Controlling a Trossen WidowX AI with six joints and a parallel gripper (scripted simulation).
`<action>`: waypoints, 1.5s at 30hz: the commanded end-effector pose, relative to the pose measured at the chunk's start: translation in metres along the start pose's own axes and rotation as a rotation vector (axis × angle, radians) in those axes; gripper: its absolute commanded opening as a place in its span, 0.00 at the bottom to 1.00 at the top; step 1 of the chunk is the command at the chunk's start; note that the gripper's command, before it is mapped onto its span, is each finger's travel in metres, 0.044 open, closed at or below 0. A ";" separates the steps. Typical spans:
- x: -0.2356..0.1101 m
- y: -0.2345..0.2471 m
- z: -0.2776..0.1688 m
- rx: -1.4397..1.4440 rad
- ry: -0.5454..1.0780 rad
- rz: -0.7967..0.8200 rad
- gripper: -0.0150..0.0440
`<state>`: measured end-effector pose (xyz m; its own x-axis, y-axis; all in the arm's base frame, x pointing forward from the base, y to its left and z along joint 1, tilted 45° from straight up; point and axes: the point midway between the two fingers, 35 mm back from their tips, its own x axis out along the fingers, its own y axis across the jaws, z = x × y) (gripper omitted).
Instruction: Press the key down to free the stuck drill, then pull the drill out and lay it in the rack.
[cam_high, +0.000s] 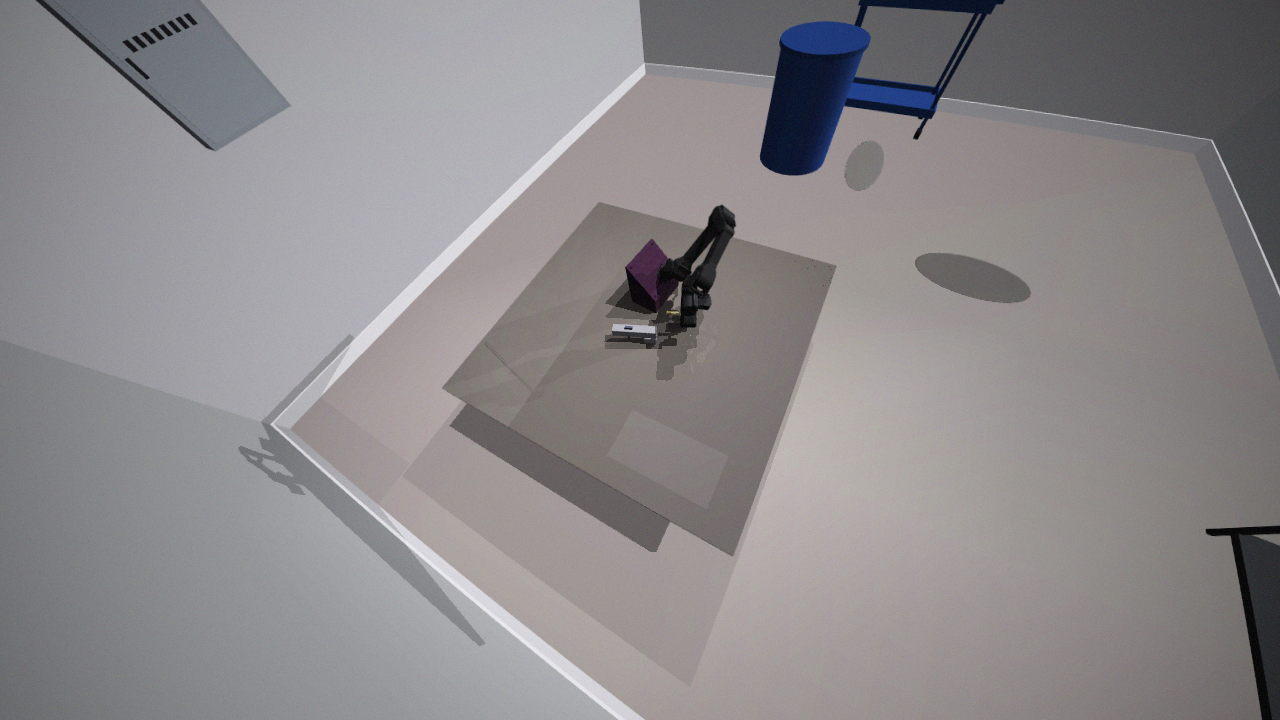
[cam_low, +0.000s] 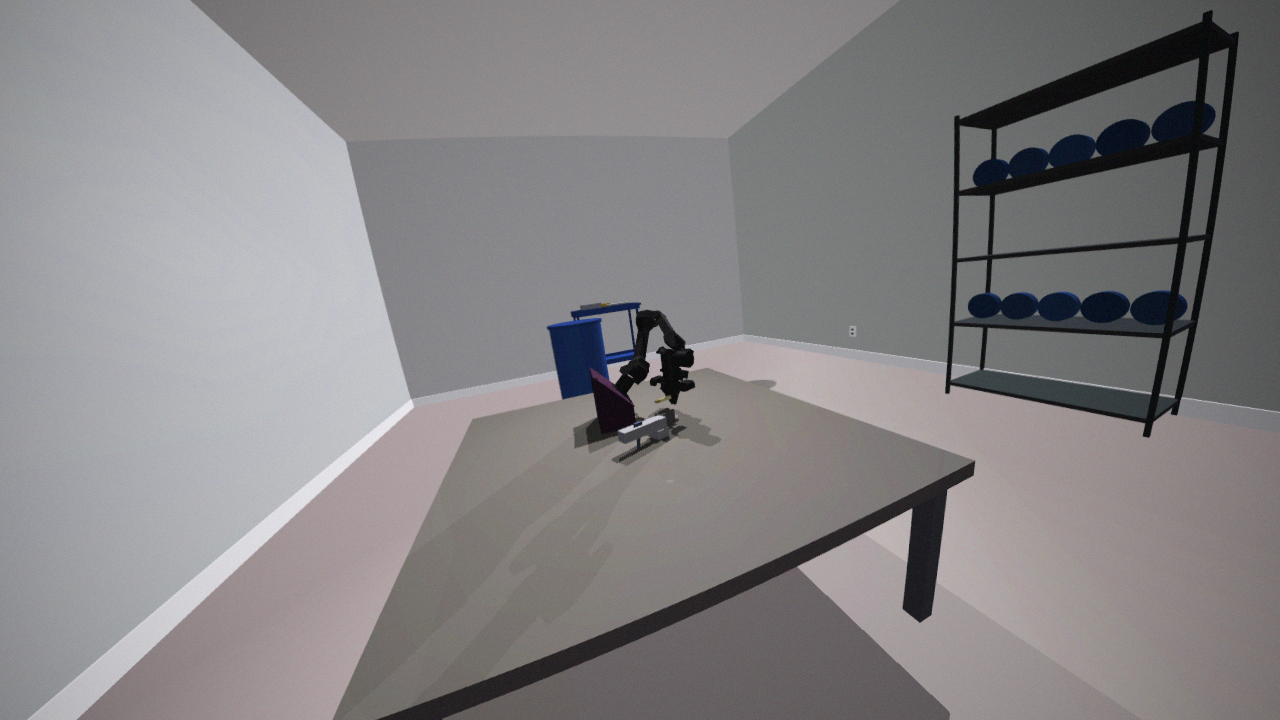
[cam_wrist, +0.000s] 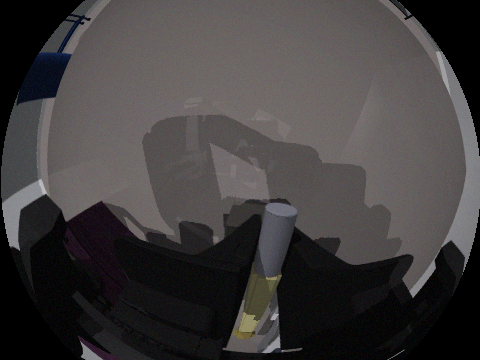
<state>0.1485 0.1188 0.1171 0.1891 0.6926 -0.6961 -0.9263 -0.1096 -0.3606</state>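
My gripper is shut on the drill, a slim rod with a grey front end and a yellow rear part. It holds the drill clear above the table, with the tip pointing towards the wrist camera. A purple wedge-shaped block stands just behind and left of the gripper; its edge shows in the wrist view. A small white-grey fixture with a dark slot lies on the table, in front of the block and beside the gripper.
A blue barrel and a blue cart stand on the floor beyond the table. Black shelving with blue discs stands by the right wall. The arm's shadow falls on the table under the gripper.
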 end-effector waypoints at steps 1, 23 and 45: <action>-0.002 0.007 0.001 0.003 0.007 -0.001 0.25; 0.026 0.008 0.002 0.003 0.005 -0.002 0.25; 0.052 0.007 0.002 0.003 0.003 -0.003 0.25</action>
<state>0.1496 0.1540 0.0850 0.1905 0.6985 -0.6898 -0.9243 -0.1090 -0.3657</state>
